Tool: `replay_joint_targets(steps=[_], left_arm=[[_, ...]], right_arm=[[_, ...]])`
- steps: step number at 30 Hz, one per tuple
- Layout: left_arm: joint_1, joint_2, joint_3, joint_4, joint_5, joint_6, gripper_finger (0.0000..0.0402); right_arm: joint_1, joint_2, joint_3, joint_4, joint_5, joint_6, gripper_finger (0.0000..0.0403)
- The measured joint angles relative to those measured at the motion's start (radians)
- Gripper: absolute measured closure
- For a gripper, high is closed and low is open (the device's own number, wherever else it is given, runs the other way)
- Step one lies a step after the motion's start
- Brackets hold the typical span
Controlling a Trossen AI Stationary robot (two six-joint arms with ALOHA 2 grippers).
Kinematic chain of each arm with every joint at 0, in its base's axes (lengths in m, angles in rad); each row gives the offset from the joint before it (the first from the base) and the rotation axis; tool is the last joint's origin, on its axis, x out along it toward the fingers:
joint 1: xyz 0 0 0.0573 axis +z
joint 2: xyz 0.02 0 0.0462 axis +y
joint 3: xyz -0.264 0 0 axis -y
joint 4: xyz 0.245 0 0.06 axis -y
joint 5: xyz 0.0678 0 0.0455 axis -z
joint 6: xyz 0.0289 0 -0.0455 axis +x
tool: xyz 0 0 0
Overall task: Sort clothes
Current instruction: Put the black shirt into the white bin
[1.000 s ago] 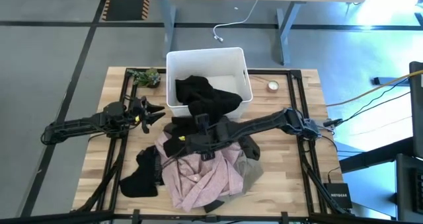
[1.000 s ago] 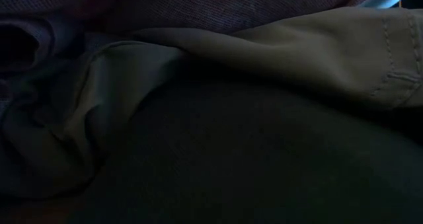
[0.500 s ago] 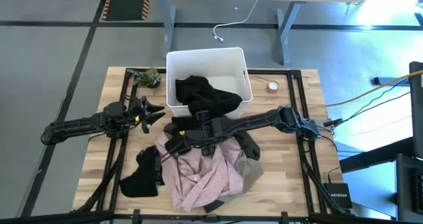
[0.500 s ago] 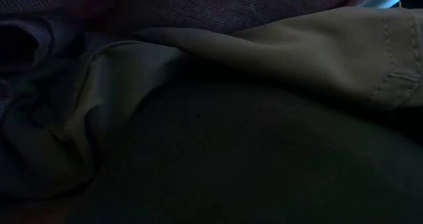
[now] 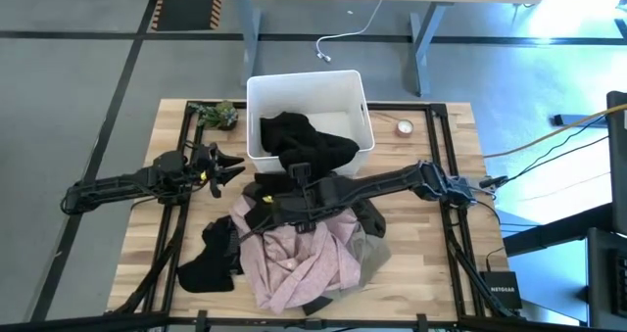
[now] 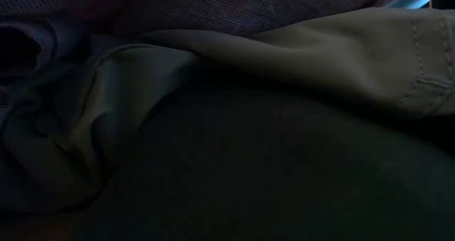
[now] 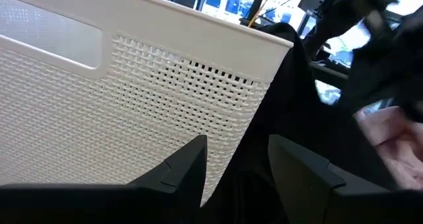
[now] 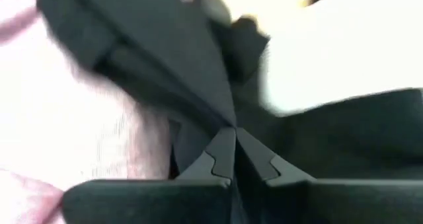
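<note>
A pile of clothes lies mid-table: a dusty pink shirt (image 5: 299, 259), a black garment (image 5: 206, 261) at its left, grey-khaki cloth (image 5: 370, 249) at its right, and a dark garment (image 5: 294, 197) at its far side. Another black garment (image 5: 299, 141) hangs over the near wall of the white bin (image 5: 263, 87). My right gripper (image 5: 257, 214) reaches over the pile from the right and is shut on the dark garment (image 8: 165, 59). My left gripper (image 5: 233, 166) waits open left of the bin, with the bin's wall (image 7: 132, 105) in front of it. My right gripper pinches a raised fold of the dark garment (image 8: 228, 115) between its two fingertips (image 8: 218, 154). The fingers come slanting down from the table's right. The rest of the garment lies on the pile beside the pink shirt (image 8: 66, 118).
A small green plant (image 5: 217, 115) sits at the far left of the table and a small round thing (image 5: 404, 128) right of the bin. Khaki (image 6: 334, 49) and dark cloth (image 6: 270, 163) fill the low view. Bare wood shows at the table's right (image 5: 431, 263).
My right arm has shifted a little toward the table's left over the pile and then come back slightly toward the right. The pile itself lies much as before.
</note>
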Motion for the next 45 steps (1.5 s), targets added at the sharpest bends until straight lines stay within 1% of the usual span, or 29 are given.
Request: replay_joint_targets(steps=[3, 5, 11, 17, 20, 24, 27, 30, 34, 38, 40, 42, 45], left_arm=[[0.000, 0.000, 0.000, 0.000, 0.000, 0.000, 0.0245], [0.000, 0.000, 0.000, 0.000, 0.000, 0.000, 0.0245], [0.000, 0.000, 0.000, 0.000, 0.000, 0.000, 0.0245], [0.000, 0.000, 0.000, 0.000, 0.000, 0.000, 0.0245], [0.000, 0.000, 0.000, 0.000, -0.001, 0.000, 0.0245], [0.000, 0.000, 0.000, 0.000, -0.002, 0.000, 0.0245], [0.000, 0.000, 0.000, 0.000, -0.001, 0.000, 0.0245], [0.000, 0.000, 0.000, 0.000, -0.001, -0.008, 0.0245], [0.000, 0.000, 0.000, 0.000, -0.002, -0.012, 0.0245], [0.000, 0.000, 0.000, 0.000, -0.002, -0.014, 0.0245], [0.000, 0.000, 0.000, 0.000, -0.002, -0.014, 0.0245], [0.000, 0.000, 0.000, 0.000, -0.002, -0.013, 0.0245], [0.000, 0.000, 0.000, 0.000, -0.003, 0.024, 0.0245]], right_arm=[[-0.003, -0.039, -0.011, 0.060, 0.045, -0.007, 0.0396], [-0.006, -0.065, -0.001, 0.067, 0.069, -0.006, 0.0398], [-0.017, -0.148, 0.003, 0.116, 0.227, -0.009, 0.0399], [-0.062, -0.236, 0.005, 0.249, 0.401, -0.039, 0.0398], [-0.091, -0.280, 0.005, 0.385, 0.466, -0.084, 0.0399], [-0.129, -0.326, 0.005, 0.619, 0.504, -0.169, 0.0398], [-0.151, -0.348, 0.005, 0.809, 0.543, -0.263, 0.0398], [-0.163, -0.349, 0.005, 1.018, 0.592, -0.402, 0.0398], [-0.168, -0.347, 0.005, 1.318, 0.603, -0.661, 0.0394], [-0.179, -0.348, 0.005, 1.539, 0.591, -0.834, 0.0397], [-0.196, -0.348, 0.005, 1.577, 0.578, -0.871, 0.0397], [-0.219, -0.348, 0.005, 1.568, 0.566, -0.871, 0.0396], [-0.262, -0.336, 0.005, 1.486, 0.544, -0.800, 0.0390]])
